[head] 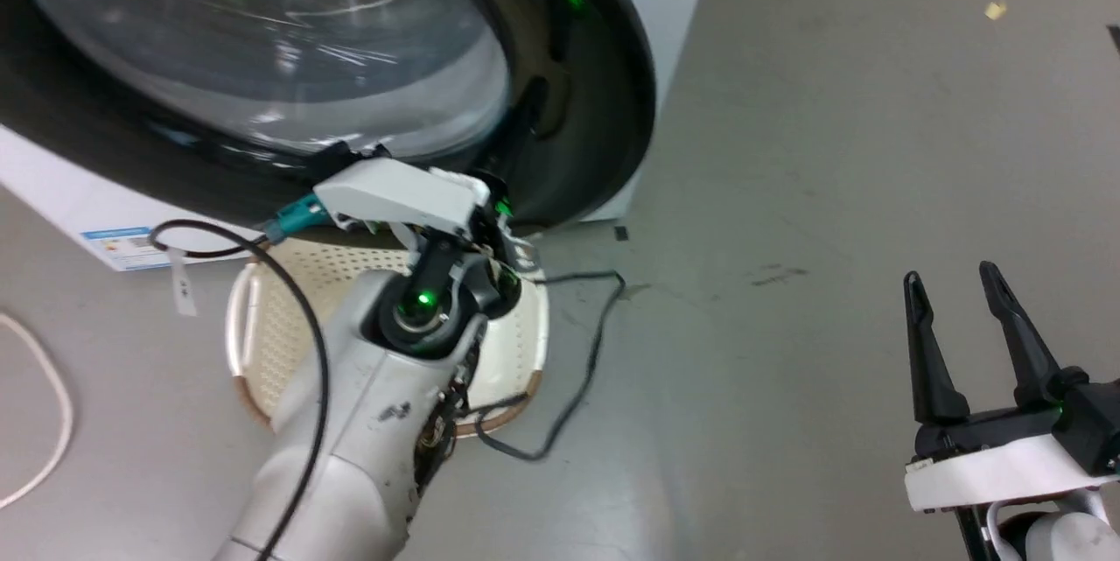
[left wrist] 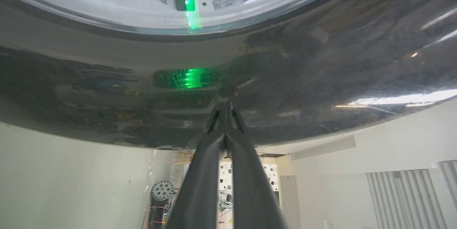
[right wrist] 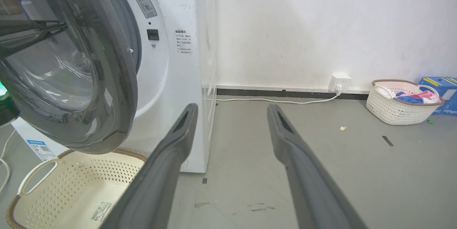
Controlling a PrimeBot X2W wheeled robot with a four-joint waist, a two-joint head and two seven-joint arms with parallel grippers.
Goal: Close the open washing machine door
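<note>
Looking along our left gripper (left wrist: 225, 107), we see its two fingers pressed together, holding nothing, their tips against the glossy black rim of the washing machine door (left wrist: 321, 79). The door stands ajar, angled out from the white washing machine (right wrist: 178, 79), above a cream perforated basket (right wrist: 71, 189). Our right gripper (head: 951, 281) hangs well apart over the grey floor (head: 831, 150), fingers spread wide, empty.
</note>
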